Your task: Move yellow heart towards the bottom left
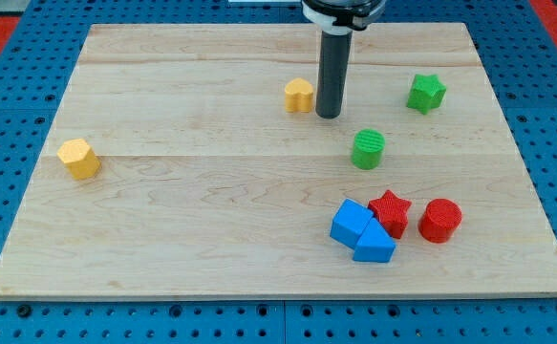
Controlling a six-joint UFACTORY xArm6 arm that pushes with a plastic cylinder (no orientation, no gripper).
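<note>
The yellow heart (299, 95) lies on the wooden board (211, 220) in the upper middle of the view. My tip (328, 115) stands just to the right of it, close beside its right edge; I cannot tell if they touch. A yellow hexagon block (78, 158) lies far to the view's left.
A green star (427, 93) is at the upper right. A green cylinder (368, 149) sits below and right of my tip. At the lower right are a blue cube (351, 223), a blue triangle (374, 244), a red star (391, 212) and a red cylinder (440, 220).
</note>
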